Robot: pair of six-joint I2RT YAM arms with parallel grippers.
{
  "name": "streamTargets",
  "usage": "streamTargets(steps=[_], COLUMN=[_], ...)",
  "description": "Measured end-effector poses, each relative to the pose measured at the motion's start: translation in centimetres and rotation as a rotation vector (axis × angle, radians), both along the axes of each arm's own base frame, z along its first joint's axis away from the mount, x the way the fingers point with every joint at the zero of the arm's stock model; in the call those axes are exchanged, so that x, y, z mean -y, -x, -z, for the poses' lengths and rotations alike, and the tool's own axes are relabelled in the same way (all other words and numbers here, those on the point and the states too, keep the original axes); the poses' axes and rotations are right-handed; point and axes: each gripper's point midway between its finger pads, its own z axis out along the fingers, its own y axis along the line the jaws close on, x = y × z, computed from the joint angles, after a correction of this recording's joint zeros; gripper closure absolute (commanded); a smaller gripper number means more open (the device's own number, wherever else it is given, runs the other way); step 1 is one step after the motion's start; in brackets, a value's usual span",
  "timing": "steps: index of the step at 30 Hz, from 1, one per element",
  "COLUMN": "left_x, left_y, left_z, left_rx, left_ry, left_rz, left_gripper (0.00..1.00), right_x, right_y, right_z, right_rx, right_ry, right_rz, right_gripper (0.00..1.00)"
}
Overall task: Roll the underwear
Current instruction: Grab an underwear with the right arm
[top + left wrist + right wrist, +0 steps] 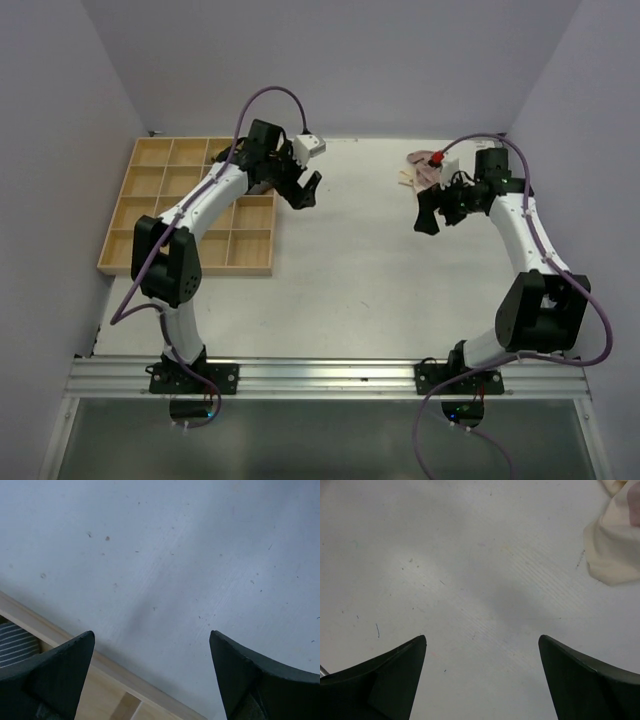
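Note:
The underwear lies as a small crumpled pile at the back right of the table, pale beige-pink with a darker pinkish fold on top. I cannot pick out a separate rust-orange piece. My right gripper hovers open and empty just in front of the pile. In the right wrist view it sits over bare table, with the beige cloth at the upper right. My left gripper is open and empty by the right edge of the wooden tray. In the left wrist view it is over bare table.
The wooden tray with several compartments fills the left of the table; its rim crosses the lower left of the left wrist view, with a grey striped cloth in one compartment. Purple walls close in three sides.

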Motion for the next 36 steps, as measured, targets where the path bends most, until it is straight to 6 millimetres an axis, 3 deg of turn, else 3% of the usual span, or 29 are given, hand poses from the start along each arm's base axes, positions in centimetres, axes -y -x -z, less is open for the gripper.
streamTargets(steps=[3,6,11,16,20,24,25,27,29,30,34,36], left_x=[-0.3,-0.4,-0.7,-1.4,-4.0,-7.2,-7.7,-8.0,-8.0,-7.8,-7.6,-7.6], left_y=[1.2,1.1,-0.3,-2.3,-3.8,-4.7,-4.8,-4.7,-4.5,-4.3,-4.1,-4.0], left_z=[2.4,2.8,2.1,0.3,-0.2,-0.1,-0.1,0.1,0.1,0.1,-0.5,-0.9], left_rx=[-0.097,-0.121,-0.091,-0.071,-0.095,-0.11,-0.11,-0.112,-0.11,-0.111,-0.089,-0.073], left_ry=[0.011,0.025,0.027,0.063,0.112,0.125,0.122,0.117,0.111,0.108,0.104,0.105], left_rz=[-0.027,-0.056,-0.124,-0.153,-0.197,-0.253,-0.259,-0.261,-0.251,-0.246,-0.225,-0.213], left_gripper=[0.0,0.0,0.0,0.0,0.0,0.0,0.0,0.0,0.0,0.0,0.0,0.0], right_x=[0.4,1.6,3.4,5.0,6.1,6.7,6.9,7.0,6.9,6.8,5.6,4.3], right_y=[0.6,-0.5,-6.0,-12.2,-14.7,-16.0,-16.3,-16.8,-16.6,-16.3,-14.5,-12.2], right_z=[2.3,4.5,8.1,11.8,14.0,14.5,14.3,14.0,14.1,14.2,14.6,14.2], right_rx=[-0.038,-0.076,-0.115,-0.139,-0.148,-0.144,-0.137,-0.124,-0.131,-0.138,-0.175,-0.211], right_ry=[0.027,0.077,0.137,0.183,0.219,0.245,0.253,0.257,0.26,0.262,0.233,0.194], right_rz=[0.02,0.079,0.176,0.258,0.301,0.324,0.33,0.327,0.313,0.303,0.239,0.187], right_gripper=[0.01,0.01,0.02,0.12,0.22,0.47,0.63,0.83,0.96,1.0,1.0,1.0])
